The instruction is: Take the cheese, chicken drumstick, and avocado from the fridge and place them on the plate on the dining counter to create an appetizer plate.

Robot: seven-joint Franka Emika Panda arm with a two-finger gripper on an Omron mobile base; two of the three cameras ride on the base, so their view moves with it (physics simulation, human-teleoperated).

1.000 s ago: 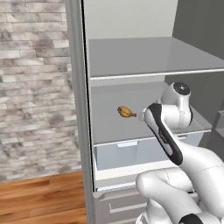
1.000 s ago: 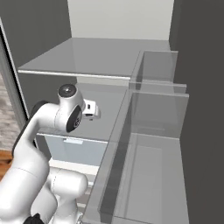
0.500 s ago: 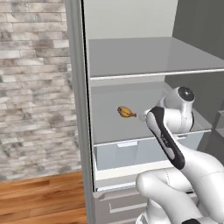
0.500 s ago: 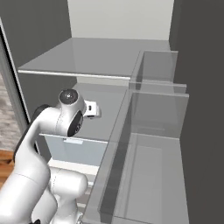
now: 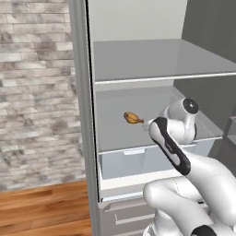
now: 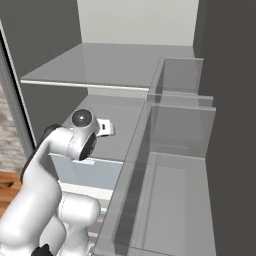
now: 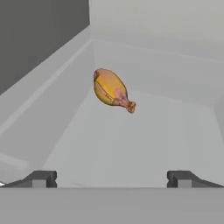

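Unlabelled chicken drumstick (image 7: 112, 90) on fridge shelf (image 7: 144, 144)

Readable text: none
Fridge (image 5: 138, 60) shelves and walls: plain grey, no labels, brands or numbers
Chicken drumstick (image 7: 112, 90): no markings
Brick wall (image 5: 37, 92): no signs

Inside the fridge (image 5: 138, 60), the arm's white body hides the right part of the middle shelf (image 5: 115, 133) in the left base view. The gripper (image 7: 111, 178) shows just two dark fingertips (image 7: 41, 178) in the hand view. The translucent drawer (image 5: 133, 161) is partly covered by the arm.
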